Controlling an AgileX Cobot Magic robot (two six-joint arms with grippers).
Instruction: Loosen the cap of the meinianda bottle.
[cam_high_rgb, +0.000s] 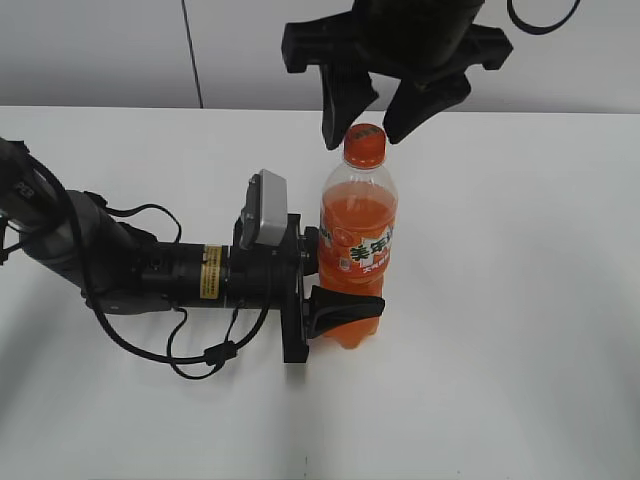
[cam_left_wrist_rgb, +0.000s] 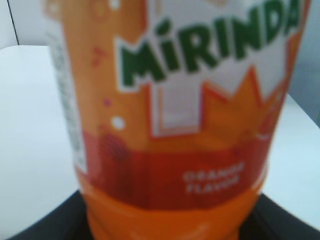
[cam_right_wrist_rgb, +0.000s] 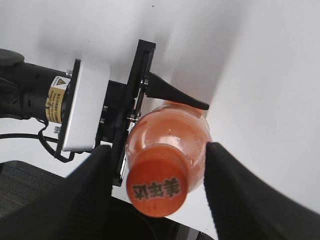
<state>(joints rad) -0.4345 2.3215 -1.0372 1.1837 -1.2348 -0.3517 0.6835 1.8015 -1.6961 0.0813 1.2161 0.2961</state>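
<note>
Left gripper hugs the meinianda bottle so it stays put; right gripper waits wide over the cap.

Meinianda bottle fills the left wrist view, blurred, top and base cropped; left gripper's far finger hidden behind it.

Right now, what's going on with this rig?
The left gripper is clamped around the lower body of the meinianda bottle, holding it upright on the white table. The right gripper hangs open directly over the orange cap, one finger on either side and not touching it. The cap is on the bottle, and the twist has not begun.
</note>
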